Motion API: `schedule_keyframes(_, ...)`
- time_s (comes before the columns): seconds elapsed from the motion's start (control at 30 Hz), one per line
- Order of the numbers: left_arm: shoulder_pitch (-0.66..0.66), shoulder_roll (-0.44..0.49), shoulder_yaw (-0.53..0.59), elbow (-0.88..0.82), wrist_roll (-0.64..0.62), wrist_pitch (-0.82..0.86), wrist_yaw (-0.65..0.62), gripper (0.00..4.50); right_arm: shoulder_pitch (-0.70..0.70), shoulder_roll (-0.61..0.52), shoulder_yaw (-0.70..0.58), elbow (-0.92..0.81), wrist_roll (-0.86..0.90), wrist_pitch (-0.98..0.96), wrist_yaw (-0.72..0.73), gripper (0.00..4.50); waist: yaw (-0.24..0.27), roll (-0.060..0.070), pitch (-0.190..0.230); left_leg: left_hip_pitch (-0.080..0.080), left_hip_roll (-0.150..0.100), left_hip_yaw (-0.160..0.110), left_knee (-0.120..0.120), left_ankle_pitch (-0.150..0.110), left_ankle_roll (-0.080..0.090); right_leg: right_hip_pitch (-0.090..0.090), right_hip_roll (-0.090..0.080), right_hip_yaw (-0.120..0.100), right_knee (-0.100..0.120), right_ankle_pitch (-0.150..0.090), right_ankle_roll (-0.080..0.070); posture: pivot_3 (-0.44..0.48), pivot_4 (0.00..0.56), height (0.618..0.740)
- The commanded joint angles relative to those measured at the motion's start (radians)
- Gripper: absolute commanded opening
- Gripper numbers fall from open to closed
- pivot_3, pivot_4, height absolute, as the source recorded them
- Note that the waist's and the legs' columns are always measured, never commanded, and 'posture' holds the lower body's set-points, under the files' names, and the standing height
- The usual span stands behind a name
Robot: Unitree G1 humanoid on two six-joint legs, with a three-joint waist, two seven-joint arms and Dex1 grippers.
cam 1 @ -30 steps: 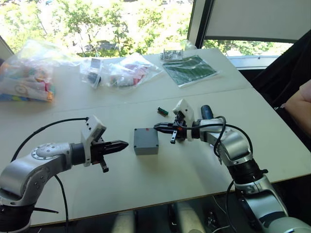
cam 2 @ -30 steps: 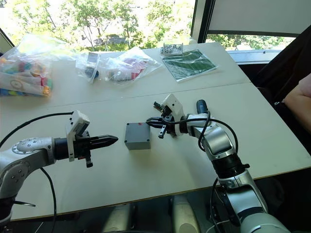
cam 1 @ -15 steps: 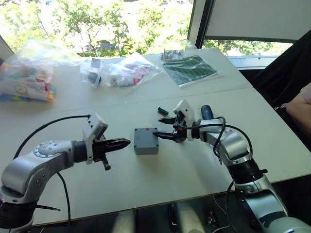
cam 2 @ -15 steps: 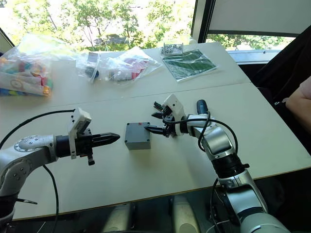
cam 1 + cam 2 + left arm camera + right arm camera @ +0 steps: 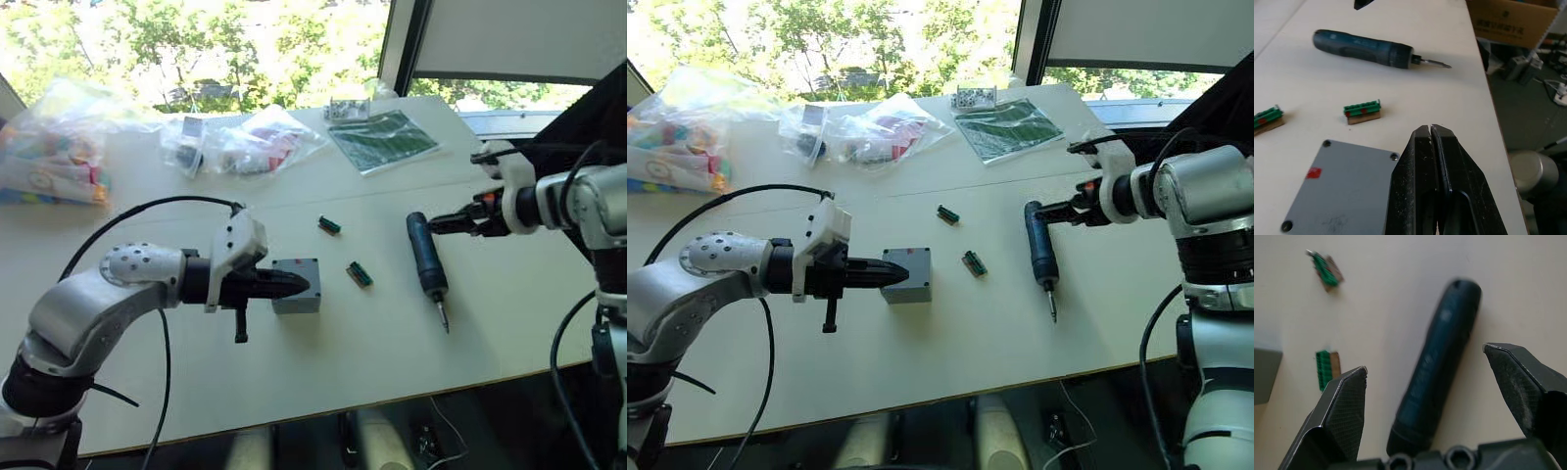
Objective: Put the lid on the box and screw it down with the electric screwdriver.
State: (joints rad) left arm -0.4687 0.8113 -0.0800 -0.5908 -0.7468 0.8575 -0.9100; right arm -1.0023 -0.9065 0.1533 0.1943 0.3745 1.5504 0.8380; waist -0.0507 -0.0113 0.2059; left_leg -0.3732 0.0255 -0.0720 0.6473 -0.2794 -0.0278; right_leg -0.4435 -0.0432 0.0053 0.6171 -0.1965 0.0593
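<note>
Straddling electric screwdriver (image 5: 1436, 363), right fingers (image 5: 1337, 407) spread

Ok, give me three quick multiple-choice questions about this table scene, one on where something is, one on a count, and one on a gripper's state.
1. Where does the electric screwdriver lie?
A. On the table between the small green parts and the right gripper
B. On top of the box
C. Inside a plastic bag

2. How many small green connector pieces lie on the table near the box?
A. None
B. Two
C. Five

3. What is the state of the left gripper?
A. Wide open
B. Shut on the screwdriver
C. Shut, holding nothing

Answers:
1. A, the screwdriver lies flat on the table, with the right gripper by its handle end.
2. B, one green piece lies farther back, another nearer the box.
3. C, the left wrist view shows its fingers pressed together with nothing between them.
</note>
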Motion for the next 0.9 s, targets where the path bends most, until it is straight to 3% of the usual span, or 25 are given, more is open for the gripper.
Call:
schedule_keyframes(0.03, 0.004, -0.032, -0.003, -0.018, 0.009, -0.032, 0.018, 0.0, -0.039, 0.023, 0.023, 0.058, 0.034, 0.064, -0.017, 4.34, -0.004, 0.0, 0.0, 0.001, 0.0, 0.0, 0.0, 0.0, 0.0, 0.0, 0.0, 0.001, 0.001, 0.0, 0.0, 0.0, 0.15, 0.74)
schedule_keyframes(0.17, 0.077, -0.032, 0.016, -0.011, 0.009, -0.04, 0.022, 0.0, -0.042, 0.029, 0.082, 0.083, 0.031, 0.063, -0.029, 4.34, -0.005, 0.0, 0.0, 0.001, 0.001, -0.001, 0.0, 0.0, 0.0, -0.001, 0.002, 0.001, 0.002, -0.001, 0.001, 0.0, 0.15, 0.74)
schedule_keyframes(0.33, 0.211, -0.035, 0.049, -0.023, 0.03, -0.053, 0.067, 0.0, -0.077, 0.047, 0.245, 0.147, 0.011, -0.008, 0.019, 4.34, -0.006, 0.0, 0.0, 0.0, 0.0, 0.0, 0.001, 0.0, 0.0, -0.001, 0.002, 0.002, 0.001, -0.001, 0.002, 0.0, 0.15, 0.74)
schedule_keyframes(0.63, 0.257, -0.046, 0.088, -0.076, 0.005, -0.032, 0.138, 0.0, -0.121, 0.066, 0.433, 0.276, -0.07, -0.198, 0.163, 4.34, 0.006, 0.0, 0.0, 0.0, 0.0, 0.0, 0.001, 0.0, 0.0, 0.0, 0.002, 0.002, 0.002, -0.002, 0.003, 0.0, 0.15, 0.74)
schedule_keyframes(0.7, 0.274, -0.045, 0.103, -0.077, 0.004, -0.033, 0.151, 0.0, -0.12, 0.062, 0.499, 0.325, -0.12, -0.285, 0.228, 3.66, 0.005, 0.0, 0.0, 0.0, 0.0, 0.0, 0.001, 0.0, 0.0, 0.0, 0.002, 0.002, 0.002, -0.002, 0.003, 0.0, 0.15, 0.74)
schedule_keyframes(0.77, 0.284, -0.039, 0.112, -0.076, 0.003, -0.033, 0.156, 0.0, -0.119, 0.062, 0.544, 0.355, -0.159, -0.339, 0.285, 3.32, 0.005, 0.0, 0.0, 0.0, 0.0, 0.0, 0.001, 0.0, 0.0, 0.0, 0.002, 0.002, 0.002, -0.002, 0.003, 0.0, 0.15, 0.74)
schedule_keyframes(0.9, 0.291, -0.028, 0.133, -0.074, 0.0, -0.031, 0.163, 0.0, -0.122, 0.067, 0.562, 0.388, -0.21, -0.374, 0.356, 2.1, 0.006, -0.001, -0.001, 0.001, 0.0, -0.001, 0.001, 0.0, 0.0, 0.0, 0.002, 0.002, 0.002, -0.002, 0.004, 0.0, 0.15, 0.74)
